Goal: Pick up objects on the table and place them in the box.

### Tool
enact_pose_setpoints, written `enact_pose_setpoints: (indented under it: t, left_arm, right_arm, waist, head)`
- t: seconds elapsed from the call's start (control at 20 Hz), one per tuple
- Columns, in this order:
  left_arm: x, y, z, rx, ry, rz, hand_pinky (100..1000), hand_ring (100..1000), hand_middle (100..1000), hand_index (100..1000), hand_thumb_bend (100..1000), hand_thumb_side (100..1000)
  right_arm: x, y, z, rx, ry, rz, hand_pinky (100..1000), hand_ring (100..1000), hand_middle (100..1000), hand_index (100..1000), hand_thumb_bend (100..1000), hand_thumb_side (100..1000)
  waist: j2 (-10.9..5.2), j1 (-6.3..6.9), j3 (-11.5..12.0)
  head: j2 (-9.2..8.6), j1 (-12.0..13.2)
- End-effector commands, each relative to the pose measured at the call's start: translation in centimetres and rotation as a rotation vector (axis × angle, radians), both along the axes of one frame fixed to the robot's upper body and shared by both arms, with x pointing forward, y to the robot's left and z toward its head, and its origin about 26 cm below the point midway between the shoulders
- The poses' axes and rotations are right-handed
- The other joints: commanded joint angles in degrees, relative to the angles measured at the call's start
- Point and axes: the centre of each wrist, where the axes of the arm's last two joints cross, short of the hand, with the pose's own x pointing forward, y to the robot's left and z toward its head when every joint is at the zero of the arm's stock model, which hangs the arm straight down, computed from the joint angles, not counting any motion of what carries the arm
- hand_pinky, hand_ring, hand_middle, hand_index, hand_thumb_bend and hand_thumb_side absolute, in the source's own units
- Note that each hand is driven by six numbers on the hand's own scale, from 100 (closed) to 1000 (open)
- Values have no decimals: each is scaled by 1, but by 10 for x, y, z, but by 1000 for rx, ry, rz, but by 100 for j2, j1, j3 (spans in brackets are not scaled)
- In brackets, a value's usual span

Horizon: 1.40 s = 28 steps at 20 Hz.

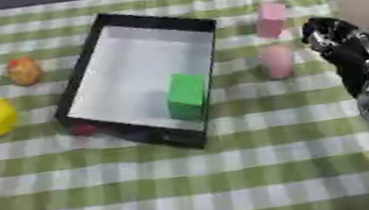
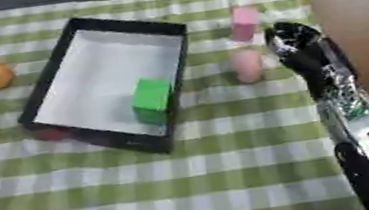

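Box [image 1: 86,63]: black rim, white floor, rectangular, frame centre. Green cube [image 1: 187,95] inside. Right hand [image 1: 327,34]: beside pink rounded piece [image 1: 278,61]; finger state indeterminate. Checked cloth [image 1: 188,177].

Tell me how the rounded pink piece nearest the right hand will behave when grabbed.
The rounded pink piece lies on its side, longer than wide, so a sideways nudge from the right hand may shift it. Its rounded top suggests it could roll afterwards. It looks rigid.
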Motion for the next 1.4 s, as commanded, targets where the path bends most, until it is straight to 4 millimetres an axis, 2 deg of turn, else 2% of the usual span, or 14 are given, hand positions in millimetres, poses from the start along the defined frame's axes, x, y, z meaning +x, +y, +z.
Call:
enact_pose_setpoints:
  t: [0.05, 0.25, 0.5, 0.7, 0.75, 0.9, 1.1, 1.2, 1.25, 1.4]
  left_arm:
    - [1, 2, 8, 17, -23, -4, 739, 671, 685, 774, 423, 626]
    - [1, 3, 8, 18, -22, -5, 739, 671, 685, 774, 422, 626]
    - [1, 3, 8, 21, -21, -3, 739, 672, 685, 774, 422, 626]
    - [1, 3, 8, 21, -21, -3, 739, 672, 685, 774, 422, 626]
    - [1, 5, 7, 27, -16, -3, 739, 673, 685, 774, 420, 627]
    - [-1, 11, 8, 52, -9, 5, 739, 673, 685, 774, 419, 627]
    - [-2, 14, 8, 64, -4, 16, 739, 673, 685, 774, 418, 627]
    - [-2, 14, 7, 61, -4, 16, 739, 673, 685, 774, 418, 627]
    - [-2, 13, 7, 59, -4, 15, 739, 674, 686, 773, 417, 628]
    - [-2, 15, 8, 76, 1, 8, 739, 675, 686, 773, 415, 628]
  right_arm:
    - [1, -2, 10, -15, -29, 6, 927, 783, 665, 774, 237, 353]
    - [1, -3, 15, -30, -45, 11, 928, 787, 671, 779, 239, 350]
    - [0, -5, 33, -84, -76, 23, 929, 794, 681, 784, 243, 346]
    - [-1, -5, 36, -93, -78, 25, 929, 794, 681, 784, 243, 346]
    - [-1, -3, 39, -105, -91, 36, 925, 815, 711, 802, 255, 337]
    - [2, 12, 65, -236, -130, 131, 922, 825, 727, 808, 257, 346]
    - [4, 26, 81, -456, -81, 235, 917, 834, 740, 812, 265, 364]
    - [2, 21, 87, -558, -72, 252, 917, 834, 740, 812, 265, 364]
    - [1, 16, 91, -605, -71, 250, 908, 840, 752, 815, 295, 397]
    - [4, 16, 105, -755, -51, 277, 905, 841, 755, 816, 309, 412]
  waist:
    - [-63, -12, -5]
    - [-64, -15, -8]
    - [-78, -26, -12]
    - [-80, -27, -12]
    - [-105, -64, -7]
    - [-139, -186, -39]
    - [-164, -232, -93]
    - [-161, -211, -96]
    - [-161, -206, -91]
    - [-177, -295, -74]
  head:
    - [-16, -6]
    - [-16, -2]
    - [-16, -1]
    - [-16, -1]
    - [-16, -2]
    - [-16, 57]
    - [-16, 115]
    - [-16, 112]
    - [-16, 99]
    - [-16, 90]
